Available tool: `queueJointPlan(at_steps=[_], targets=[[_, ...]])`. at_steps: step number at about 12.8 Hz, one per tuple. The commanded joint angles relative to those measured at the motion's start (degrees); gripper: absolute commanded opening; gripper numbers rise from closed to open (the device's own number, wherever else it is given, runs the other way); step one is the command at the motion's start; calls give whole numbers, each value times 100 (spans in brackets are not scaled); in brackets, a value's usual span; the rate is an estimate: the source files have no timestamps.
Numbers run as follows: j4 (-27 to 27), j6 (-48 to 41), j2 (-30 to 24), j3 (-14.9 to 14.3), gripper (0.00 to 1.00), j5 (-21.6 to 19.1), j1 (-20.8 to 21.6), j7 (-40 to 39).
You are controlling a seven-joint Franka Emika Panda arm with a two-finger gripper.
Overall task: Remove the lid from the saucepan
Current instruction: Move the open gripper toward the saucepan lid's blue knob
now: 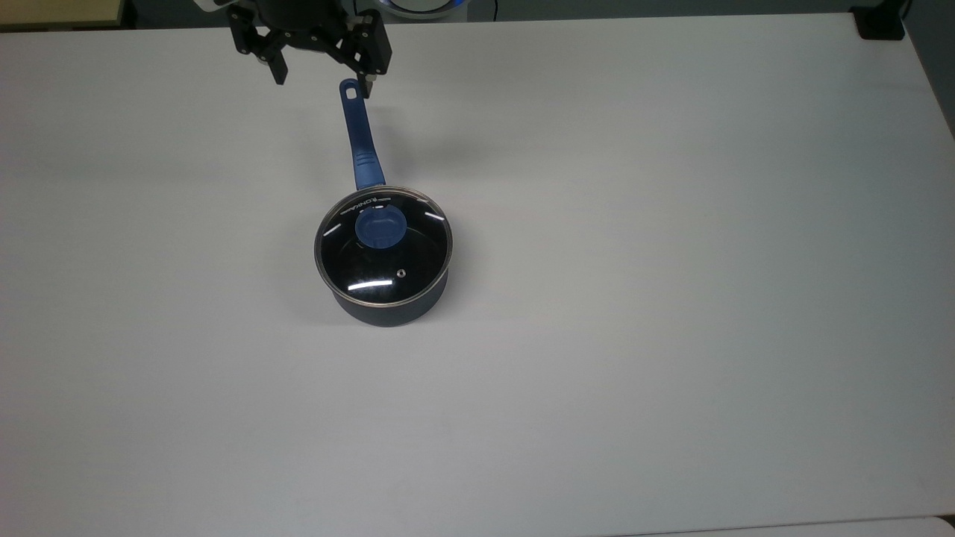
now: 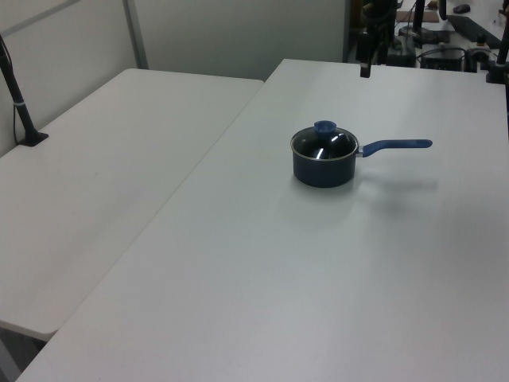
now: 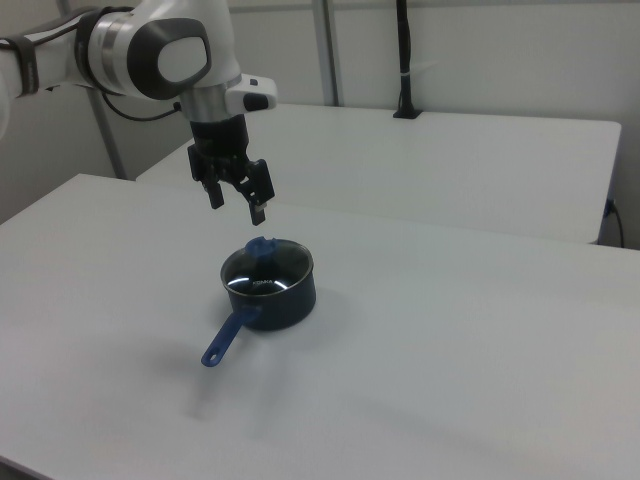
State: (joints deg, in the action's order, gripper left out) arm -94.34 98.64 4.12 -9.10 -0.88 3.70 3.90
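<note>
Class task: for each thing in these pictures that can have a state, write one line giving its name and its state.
lid: closed on the pot, seated level on the rim, untouched.
saucepan: upright on the table, covered, handle pointing toward the top view's top edge.
gripper: open, empty, raised above the table, clear of the lid.
table: bearing the saucepan.
</note>
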Motion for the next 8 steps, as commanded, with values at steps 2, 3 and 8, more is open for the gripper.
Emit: queueJointPlan(at_steps=[2, 3, 8], targets=[[21, -161, -17, 5, 100, 114, -1, 49], [21, -152, -17, 5, 100, 106, -18, 40], [135, -144, 97, -4, 100, 27, -106, 5]])
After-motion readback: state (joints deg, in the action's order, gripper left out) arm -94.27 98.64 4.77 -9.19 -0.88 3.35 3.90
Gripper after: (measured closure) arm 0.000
